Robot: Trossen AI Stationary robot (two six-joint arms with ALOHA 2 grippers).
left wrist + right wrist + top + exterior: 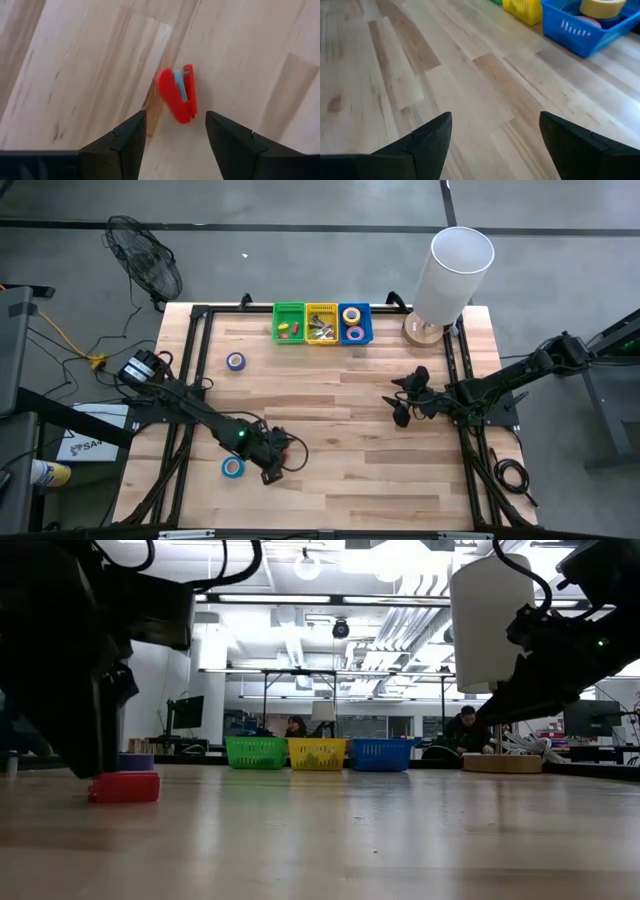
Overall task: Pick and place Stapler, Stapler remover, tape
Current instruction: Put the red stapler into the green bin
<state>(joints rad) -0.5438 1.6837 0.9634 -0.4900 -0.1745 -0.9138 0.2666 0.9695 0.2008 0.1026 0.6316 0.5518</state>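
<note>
Reaching diagonally from the table's [330, 500] left edge toward its front-centre, left arm ends low over the wood. Left gripper [176, 131] points down at the red stapler [178, 95], fingers [125, 142] spread apart w/ stapler lying between and just ahead of them, not touched; nothing held. In low view, stapler [124, 787] sits flat on the board beside the arm.

Blue tape roll [232, 467] lies just left of that gripper, near front-left. Second roll, purple-blue [236, 361], lies well apart toward the back-left, open wood all round it.

Back edge, centre: green basket [288, 323], yellow basket [322, 323], blue basket [355, 324] touching in a row; blue one holds tape rolls, incl. yellow roll [602, 7].

Mid-table is bare wood, wide room betw. the arms.

White cylinder [452, 272] stands on a round wooden base at back-right corner.

Right arm comes in from the right edge, sloping down, right gripper [404, 399] right of centre, above the surface. Jaws wide, empty.
</note>
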